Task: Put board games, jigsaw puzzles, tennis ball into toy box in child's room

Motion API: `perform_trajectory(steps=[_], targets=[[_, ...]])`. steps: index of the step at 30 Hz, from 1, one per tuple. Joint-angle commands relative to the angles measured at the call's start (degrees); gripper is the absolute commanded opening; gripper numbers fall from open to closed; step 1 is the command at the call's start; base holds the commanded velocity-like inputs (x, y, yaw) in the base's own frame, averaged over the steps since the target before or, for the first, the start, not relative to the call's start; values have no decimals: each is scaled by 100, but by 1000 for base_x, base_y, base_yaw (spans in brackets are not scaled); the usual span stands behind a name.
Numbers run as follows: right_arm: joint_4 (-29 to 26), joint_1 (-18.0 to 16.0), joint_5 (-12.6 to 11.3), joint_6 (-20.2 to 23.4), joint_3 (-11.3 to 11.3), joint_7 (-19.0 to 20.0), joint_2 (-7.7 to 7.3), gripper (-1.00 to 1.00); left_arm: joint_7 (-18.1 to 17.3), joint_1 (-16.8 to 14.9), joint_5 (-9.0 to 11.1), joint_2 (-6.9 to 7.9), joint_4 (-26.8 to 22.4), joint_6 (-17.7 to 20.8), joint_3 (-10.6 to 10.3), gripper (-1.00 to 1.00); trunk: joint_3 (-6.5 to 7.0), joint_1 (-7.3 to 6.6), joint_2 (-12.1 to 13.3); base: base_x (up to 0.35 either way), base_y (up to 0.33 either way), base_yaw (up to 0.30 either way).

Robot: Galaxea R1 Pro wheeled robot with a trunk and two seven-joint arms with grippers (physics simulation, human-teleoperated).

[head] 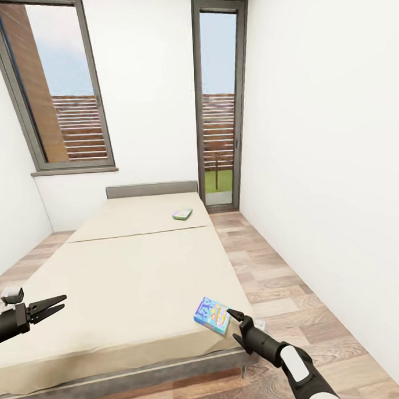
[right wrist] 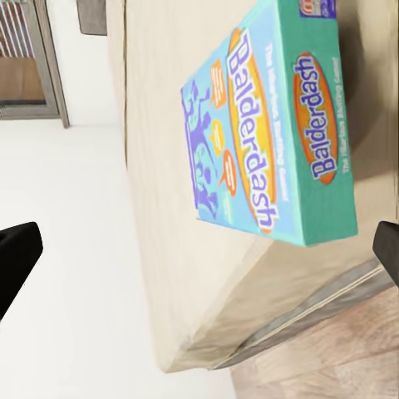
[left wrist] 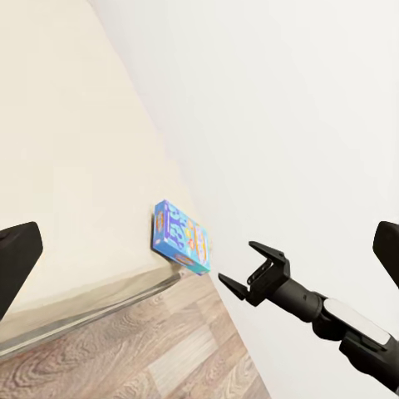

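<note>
A blue board game (head: 212, 315), a box reading Balderdash (right wrist: 266, 133), lies at the front right corner of the bed (head: 127, 272). My right gripper (head: 233, 324) is open just to its right, off the bed's edge, and nothing is between its fingers. The left wrist view has the same box (left wrist: 181, 237) with the right gripper (left wrist: 245, 270) close beside it. A green and white board game (head: 182, 213) lies far up the bed near the right edge. My left gripper (head: 60, 304) hovers open over the front left of the mattress, empty.
A wood-plank floor strip (head: 272, 277) runs between the bed and the white right wall (head: 338, 187). A grey headboard (head: 151, 189) stands at the far end. Behind it are a tall window (head: 61, 89) and a glazed door (head: 218, 106).
</note>
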Motion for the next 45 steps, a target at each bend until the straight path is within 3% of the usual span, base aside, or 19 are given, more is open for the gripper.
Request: perform_trajectory(steps=[1,6,17,22,28,45], targets=[[9,-6,-3,42,-65,7,5,100,-36,-4,-32,0,-2,60,5,100,-6,-1,-3,1,1,0],[91,-6,-1,42,-136,8,-11,100,-36,-4,-32,0,-2,60,5,100,-6,-1,-3,0,0,0],[133,-6,3,40,-160,6,-15,100,-36,-4,-32,0,-2,67,6,100,-204,241,-444,0,0,0],[134,-6,4,40,-161,3,-14,100,-36,-4,-32,0,-2,68,6,100,-204,241,-444,0,0,0],[135,-6,4,40,-161,1,-13,100,-36,-4,-32,0,-2,69,6,100,-311,372,-685,0,0,0],[135,-6,4,40,-153,2,-4,100,-36,-4,-32,0,-2,53,6,100,-311,372,-685,47,26,0]])
